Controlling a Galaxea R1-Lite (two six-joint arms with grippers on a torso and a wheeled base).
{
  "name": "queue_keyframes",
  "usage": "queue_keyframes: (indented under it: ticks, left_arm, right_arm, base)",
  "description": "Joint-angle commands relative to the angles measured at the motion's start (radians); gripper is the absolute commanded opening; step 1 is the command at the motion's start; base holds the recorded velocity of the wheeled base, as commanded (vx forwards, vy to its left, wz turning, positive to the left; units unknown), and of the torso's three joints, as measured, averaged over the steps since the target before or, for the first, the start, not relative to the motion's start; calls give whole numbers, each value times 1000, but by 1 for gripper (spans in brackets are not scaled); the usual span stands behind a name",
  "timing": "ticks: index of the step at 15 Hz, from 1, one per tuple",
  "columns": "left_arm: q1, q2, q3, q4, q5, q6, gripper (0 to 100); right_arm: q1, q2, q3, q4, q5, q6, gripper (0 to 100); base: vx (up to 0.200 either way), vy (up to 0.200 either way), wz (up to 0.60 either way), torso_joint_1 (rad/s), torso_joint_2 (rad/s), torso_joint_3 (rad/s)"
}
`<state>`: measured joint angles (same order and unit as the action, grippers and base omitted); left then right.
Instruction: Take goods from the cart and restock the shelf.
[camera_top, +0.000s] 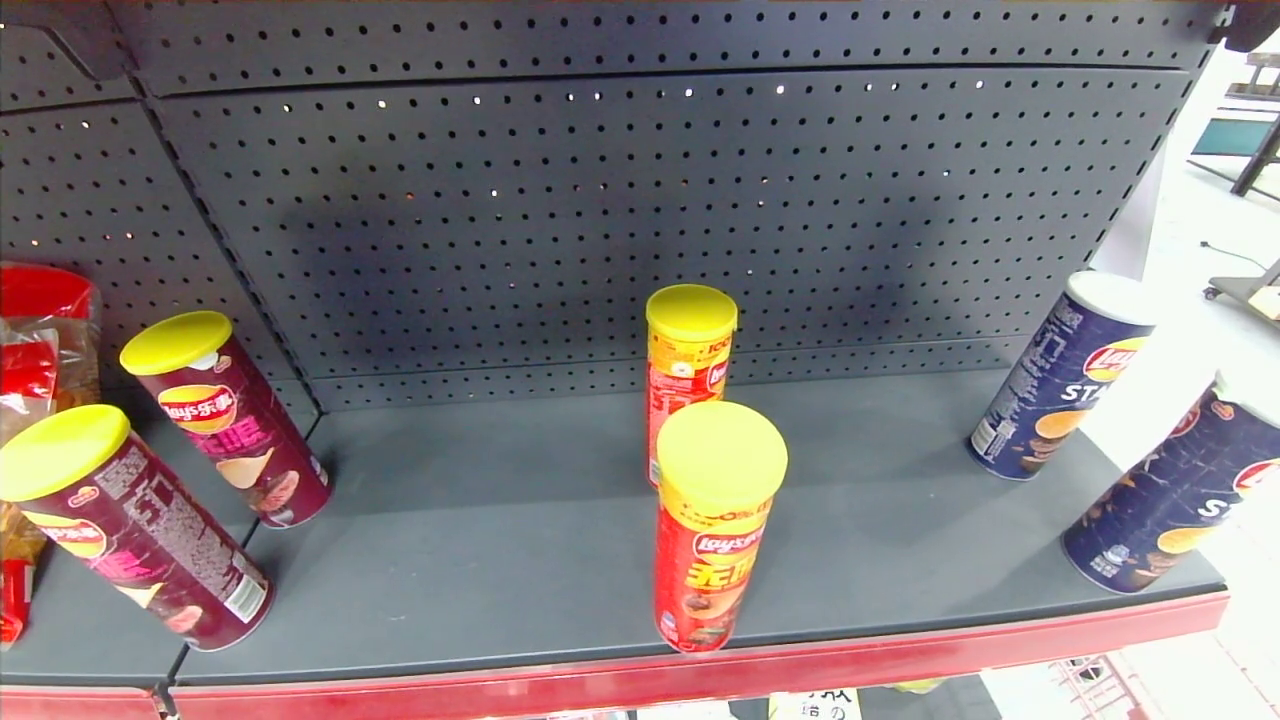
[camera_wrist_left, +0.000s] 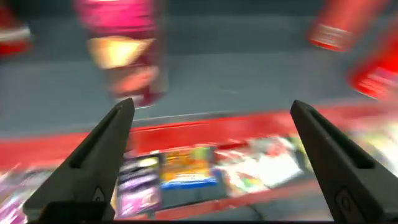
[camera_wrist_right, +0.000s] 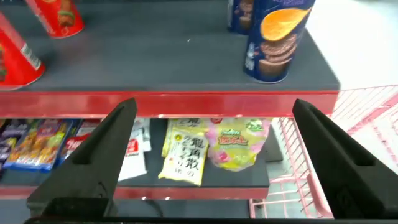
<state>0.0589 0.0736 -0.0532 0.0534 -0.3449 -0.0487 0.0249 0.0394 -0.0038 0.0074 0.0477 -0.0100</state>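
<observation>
Head view first: the shelf (camera_top: 480, 560) has the front red can (camera_top: 715, 530) upright at 6 o'clock near the lip, and the back red can (camera_top: 688, 350) just behind it at centre. At 9 o'clock is the rear maroon can (camera_top: 225, 420), and the near maroon can (camera_top: 130, 530) is at 8 o'clock. Both wear yellow lids. On the other side, the rear blue can (camera_top: 1060, 375) is at 3 o'clock, and the front blue can (camera_top: 1170, 490) at 4 o'clock stands right at the shelf's corner.

My left fingers (camera_wrist_left: 93, 162) are spread wide and hold nothing. The view past them is blurred: a maroon can, the red shelf lip (camera_wrist_left: 205, 127), and packets below it. My right fingers (camera_wrist_right: 93, 162) are spread wide too, also empty, level with the red lip. Beyond them the front blue can (camera_wrist_right: 273, 43) stands on the shelf, with snack packets (camera_wrist_right: 186, 152) on the lower shelf. The pink wire cart (camera_wrist_right: 373, 106) is off beside that lower shelf.
</observation>
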Motion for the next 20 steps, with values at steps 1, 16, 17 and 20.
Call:
queue_keyframes:
  ticks: [1,16,17,20]
  left_arm:
    - [-22,5,4,-1,-11,3,100]
    - [-51,-74,29,-56,199,0,100]
    - [-53,-74,29,-56,198,1,100]
    - [-53,-74,30,-56,135,23,100]
  right_arm:
    - [-19,-27,1,0,3,-1,100]
    - [-22,-35,1,-1,-9,2,100]
    - [-22,-35,1,-1,-9,2,100]
    - [-22,-35,1,-1,-8,2,100]
  base:
    - [0,0,0,0,0,0]
    - [0,0,120,1,0,0]
    - [0,0,0,0,0,0]
    - [0,0,0,0,0,0]
